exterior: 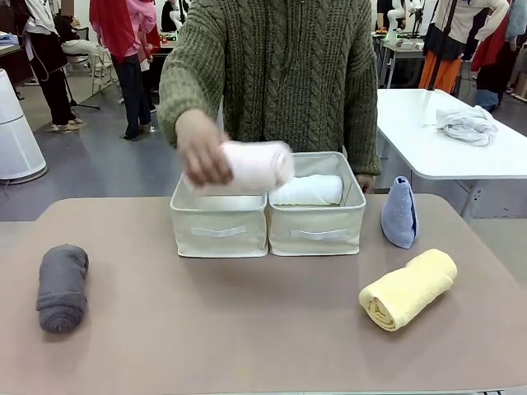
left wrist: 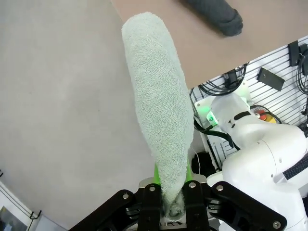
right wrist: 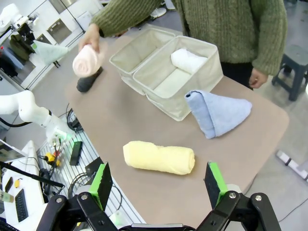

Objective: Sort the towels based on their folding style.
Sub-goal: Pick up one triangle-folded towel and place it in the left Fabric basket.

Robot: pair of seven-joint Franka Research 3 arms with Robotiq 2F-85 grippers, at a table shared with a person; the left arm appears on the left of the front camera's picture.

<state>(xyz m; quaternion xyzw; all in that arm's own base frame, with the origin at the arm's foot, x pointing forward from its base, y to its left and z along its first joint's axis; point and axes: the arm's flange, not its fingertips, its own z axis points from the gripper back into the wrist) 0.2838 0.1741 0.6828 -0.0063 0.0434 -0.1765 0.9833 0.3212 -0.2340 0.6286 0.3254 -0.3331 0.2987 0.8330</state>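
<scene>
Lower left: dark grey roll (exterior: 62, 288), lying flat. Centre: pink roll (exterior: 255, 166) in person's hand (exterior: 202, 152) over left bin (exterior: 218, 234). White roll (exterior: 307, 190) inside right bin (exterior: 317, 234). Just right of it: blue cone (exterior: 399, 214), upright. Lower right: yellow roll (exterior: 408, 289), diagonal. Left wrist view, centre: pale green cone (left wrist: 161, 110), narrow end clamped in left gripper (left wrist: 172, 177).

**Table: three towels and two bins on it**

Your brown table (exterior: 247, 346) carries two cloth bins (exterior: 219, 229) just under the person's hand (exterior: 202, 156); the dark grey roll (exterior: 62, 288) lies well left of that hand, toward the near edge; the blue cone (exterior: 399, 214) stands right of it, just past the bins; the yellow roll (exterior: 408, 290) lies farther right, nearer the edge.
</scene>
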